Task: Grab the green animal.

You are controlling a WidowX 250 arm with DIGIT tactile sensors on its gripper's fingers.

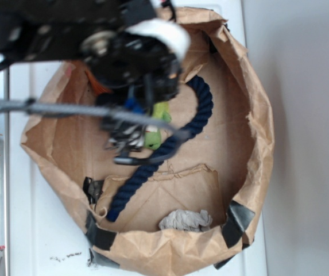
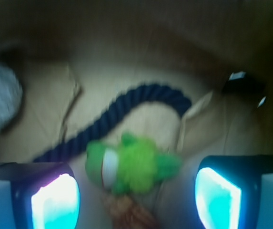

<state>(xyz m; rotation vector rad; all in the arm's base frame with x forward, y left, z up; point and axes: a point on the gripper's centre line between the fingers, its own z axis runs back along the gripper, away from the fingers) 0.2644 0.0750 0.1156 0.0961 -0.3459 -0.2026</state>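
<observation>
A: Brown paper bag [image 1: 250,144], walls rolled down into a shallow basin, sitting on a white surface [image 1: 302,115]. Where's the green animal?

B: Green animal [image 2: 129,164] lies on the bag floor, near the middle, just beside the navy rope [image 2: 126,107]. In the exterior view only a lime patch [image 1: 155,123] shows under the arm.

A: Gripper?

B: Gripper [image 2: 136,193] is spread wide, one finger pad [image 2: 55,202] on each side of the toy, apart from it. Nothing held. Wrist view is blurry though.

A: Rope layout?

B: Rope curves from the bag's upper right down to the lower left in the exterior view [image 1: 201,106]. It passes behind the toy in the wrist view.

A: Other stuff?

B: Crumpled grey-white wad [image 1: 185,219] by the bag's near wall. Orange toy [image 2: 126,212] just below the plush in the wrist view, touching or nearly, can't tell. Black tape [image 1: 240,221] on the rim.
</observation>
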